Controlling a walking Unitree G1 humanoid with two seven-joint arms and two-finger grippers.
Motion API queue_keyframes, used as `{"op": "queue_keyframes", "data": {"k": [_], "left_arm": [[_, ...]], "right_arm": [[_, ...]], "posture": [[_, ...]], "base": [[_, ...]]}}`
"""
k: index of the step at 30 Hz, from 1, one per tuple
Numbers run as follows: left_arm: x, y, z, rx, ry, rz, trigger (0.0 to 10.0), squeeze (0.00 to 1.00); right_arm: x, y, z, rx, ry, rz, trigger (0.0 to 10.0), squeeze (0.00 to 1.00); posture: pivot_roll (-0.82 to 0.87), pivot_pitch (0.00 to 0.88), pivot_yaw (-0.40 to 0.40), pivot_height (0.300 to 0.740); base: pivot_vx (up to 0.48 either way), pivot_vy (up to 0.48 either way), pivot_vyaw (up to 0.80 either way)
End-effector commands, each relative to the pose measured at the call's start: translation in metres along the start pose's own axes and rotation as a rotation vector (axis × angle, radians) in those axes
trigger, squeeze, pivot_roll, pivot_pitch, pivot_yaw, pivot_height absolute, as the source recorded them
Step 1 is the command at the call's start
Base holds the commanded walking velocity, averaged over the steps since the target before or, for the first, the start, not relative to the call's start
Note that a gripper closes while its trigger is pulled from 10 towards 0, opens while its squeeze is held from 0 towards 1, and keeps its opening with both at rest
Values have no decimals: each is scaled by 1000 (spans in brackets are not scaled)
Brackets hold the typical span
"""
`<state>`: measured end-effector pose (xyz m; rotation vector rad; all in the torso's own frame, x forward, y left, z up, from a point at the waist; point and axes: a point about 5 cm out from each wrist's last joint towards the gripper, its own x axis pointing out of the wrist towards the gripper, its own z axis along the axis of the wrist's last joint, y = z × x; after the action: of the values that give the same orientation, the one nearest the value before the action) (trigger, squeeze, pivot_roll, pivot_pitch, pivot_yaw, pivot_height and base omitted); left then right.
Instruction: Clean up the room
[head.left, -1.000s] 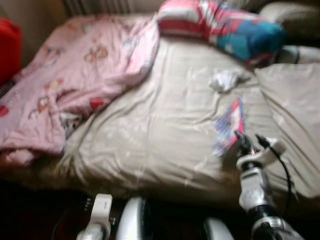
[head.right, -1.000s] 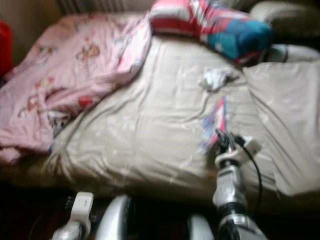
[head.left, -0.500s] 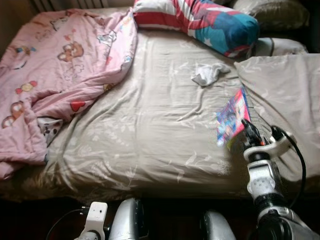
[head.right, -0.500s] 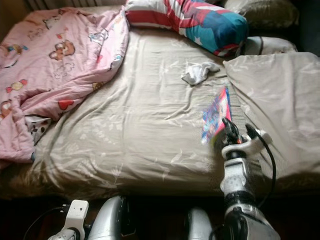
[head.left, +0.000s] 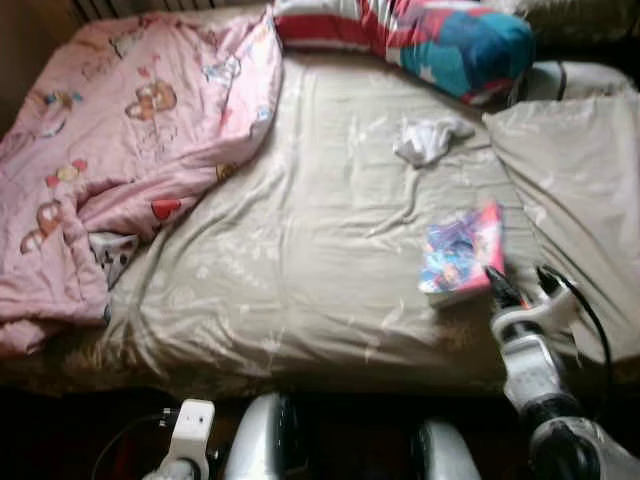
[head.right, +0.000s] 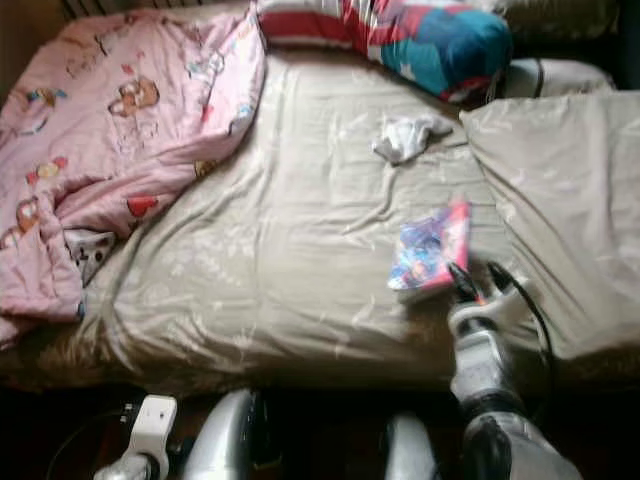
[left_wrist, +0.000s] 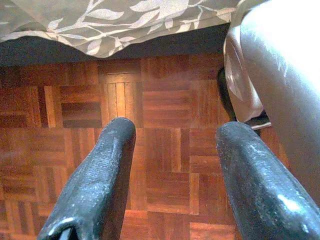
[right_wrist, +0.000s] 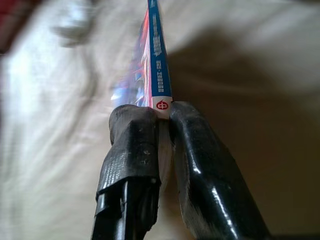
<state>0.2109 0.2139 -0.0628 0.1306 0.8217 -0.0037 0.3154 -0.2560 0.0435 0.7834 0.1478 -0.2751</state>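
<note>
Your right gripper pinches the book near the bed's right edge; left gripper hangs open.

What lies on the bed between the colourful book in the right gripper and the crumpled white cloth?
Nothing but bare, wrinkled beige sheet, as the left eye view shows. The book is held by the right gripper; the white cloth lies further up the bed.

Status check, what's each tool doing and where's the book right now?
Right tool shut on the book, near the bed's front edge. Left tool open, idle over the parquet floor. White cloth lies farther up the bed.
</note>
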Motion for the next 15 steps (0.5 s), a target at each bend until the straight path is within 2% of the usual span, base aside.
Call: {"op": "queue_keyframes", "data": {"k": [1, 3, 8, 12, 15], "left_arm": [[-4, 5, -13, 13, 45, 3, 10000, 0], [-4, 5, -14, 17, 47, 1, 10000, 0], [-4, 5, -14, 23, 46, -5, 10000, 0], [-4, 3, -14, 28, 45, -11, 10000, 0], [-4, 3, -14, 29, 44, -13, 10000, 0]], "right_arm": [[-1, -2, -4, -4, 5, -34, 10000, 0], [-4, -11, -1, -10, -8, -82, 10000, 0], [-5, -16, 5, -23, -33, -120, 10000, 0], [0, -10, 15, -115, -41, -107, 10000, 0], [2, -7, 20, -128, -50, -100, 10000, 0]], "posture": [[-77, 240, 114, 625], [-79, 244, 118, 625], [-79, 247, 124, 625], [-76, 250, 128, 625], [-75, 251, 129, 625]], "base": [[0, 0, 0], [0, 0, 0], [0, 0, 0], [0, 0, 0], [0, 0, 0]]}}
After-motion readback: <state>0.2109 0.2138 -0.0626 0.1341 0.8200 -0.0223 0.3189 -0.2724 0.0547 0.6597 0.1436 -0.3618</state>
